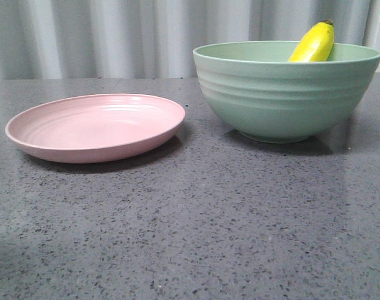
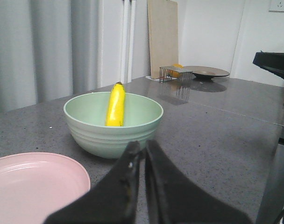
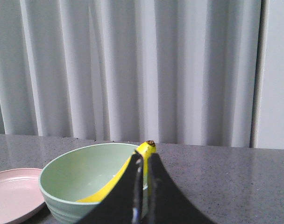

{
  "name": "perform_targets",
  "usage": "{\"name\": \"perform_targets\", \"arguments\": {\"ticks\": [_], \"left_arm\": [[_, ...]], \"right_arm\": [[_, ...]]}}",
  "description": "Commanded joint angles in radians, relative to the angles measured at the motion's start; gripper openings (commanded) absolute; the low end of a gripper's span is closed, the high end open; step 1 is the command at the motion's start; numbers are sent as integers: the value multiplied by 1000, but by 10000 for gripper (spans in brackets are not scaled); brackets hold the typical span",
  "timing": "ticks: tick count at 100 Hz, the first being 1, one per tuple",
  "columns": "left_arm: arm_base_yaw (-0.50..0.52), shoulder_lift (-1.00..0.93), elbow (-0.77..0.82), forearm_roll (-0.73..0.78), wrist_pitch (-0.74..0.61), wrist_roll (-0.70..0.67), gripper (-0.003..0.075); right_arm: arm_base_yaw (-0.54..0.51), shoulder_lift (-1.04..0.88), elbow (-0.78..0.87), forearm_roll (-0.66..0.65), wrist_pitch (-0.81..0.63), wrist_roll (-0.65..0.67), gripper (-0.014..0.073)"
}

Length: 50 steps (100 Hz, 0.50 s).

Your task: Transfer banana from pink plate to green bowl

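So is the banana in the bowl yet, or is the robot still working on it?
Looks done: the banana leans inside the green bowl, its tip poking over the rim. The pink plate has nothing on it. Nothing is in hand: the left gripper and right gripper are both shut and hold nothing. Nothing looks left.

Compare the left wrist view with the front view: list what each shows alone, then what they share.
Only the left wrist view: the left gripper, fingers closed and empty, a wire rack, a wooden board and a dark dish behind. Only the front view: the pink plate's whole rim. Both: the banana leaning in the green bowl, plate empty.
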<state>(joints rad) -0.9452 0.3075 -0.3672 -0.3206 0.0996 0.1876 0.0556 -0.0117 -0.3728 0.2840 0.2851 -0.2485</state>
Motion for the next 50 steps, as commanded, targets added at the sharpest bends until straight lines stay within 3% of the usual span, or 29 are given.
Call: {"name": "perform_targets", "arguments": {"ticks": [1, 15, 25, 34, 50], "left_arm": [[1, 7, -27, -13, -81, -8, -19], [1, 7, -17, -15, -94, -8, -19], [3, 7, 20, -3, -222, -8, -19], [11, 7, 66, 112, -337, -8, -19], [112, -4, 151, 135, -450, -8, -19]], "right_arm": [[0, 8, -22, -6, -81, -13, -76], [0, 8, -22, -6, -81, -13, -76], [0, 8, -22, -6, -81, -13, -76], [0, 8, -22, -6, -81, -13, -76], [0, 8, -22, -6, -81, -13, -76]]}}
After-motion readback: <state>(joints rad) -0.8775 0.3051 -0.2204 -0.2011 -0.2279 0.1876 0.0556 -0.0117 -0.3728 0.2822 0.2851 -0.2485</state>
